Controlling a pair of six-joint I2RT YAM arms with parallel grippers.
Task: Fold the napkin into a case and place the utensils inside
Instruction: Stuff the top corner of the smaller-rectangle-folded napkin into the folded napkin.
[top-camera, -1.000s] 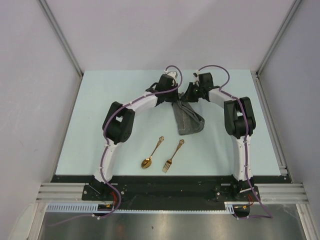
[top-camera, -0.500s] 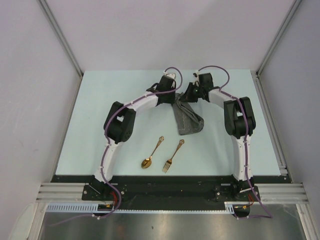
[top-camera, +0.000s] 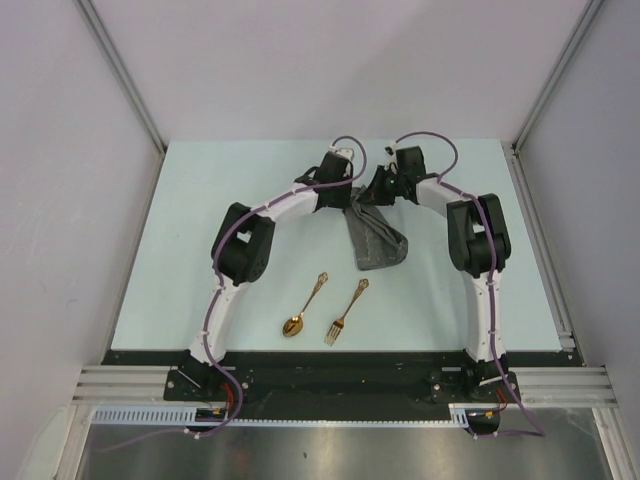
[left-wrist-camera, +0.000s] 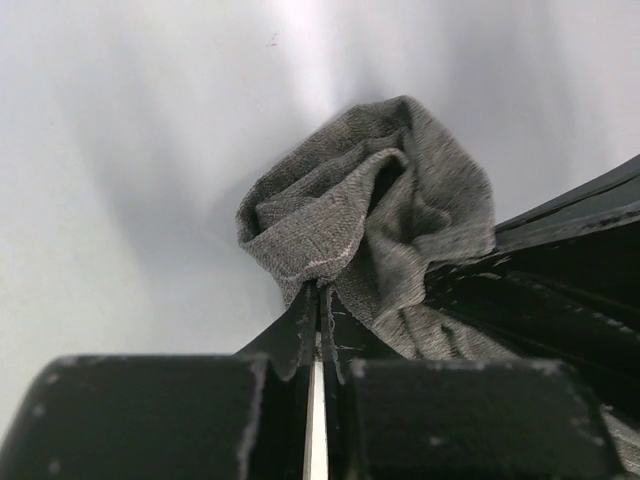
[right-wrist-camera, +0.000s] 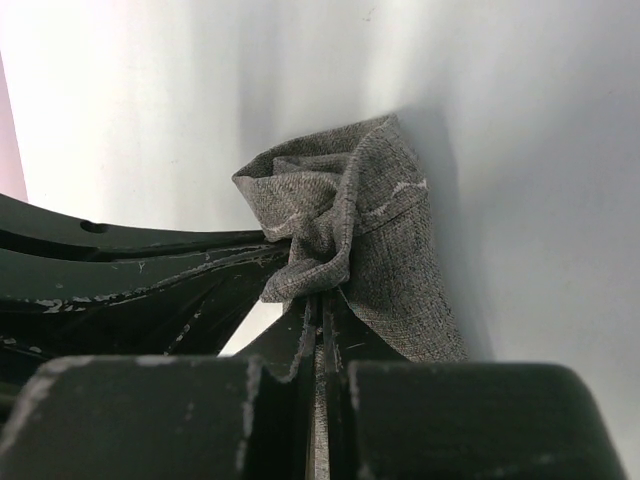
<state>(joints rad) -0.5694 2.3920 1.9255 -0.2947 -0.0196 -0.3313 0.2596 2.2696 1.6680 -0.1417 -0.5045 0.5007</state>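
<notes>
Toward the far middle of the pale table (top-camera: 200, 230), both arms met over the dark grey napkin (top-camera: 378, 242). The left tool (left-wrist-camera: 318, 300) was clenched on a bunched edge of the cloth, its two fingers pressed almost flat together with the fabric caught at their tips. The right tool (right-wrist-camera: 322, 295) was clamped the same way on another gathered bit of the cloth, just beside the left one. From those two pinched spots the napkin ran down toward the near side in a rumpled drape, narrow at the top and wider at its near end, which seemed to rest on the table. Well apart from it, nearer the arms' bases, lay the gold spoon (top-camera: 303, 308) and, just to its right, the gold fork (top-camera: 346, 311). They lay side by side without touching, with the handles angled far and right.
</notes>
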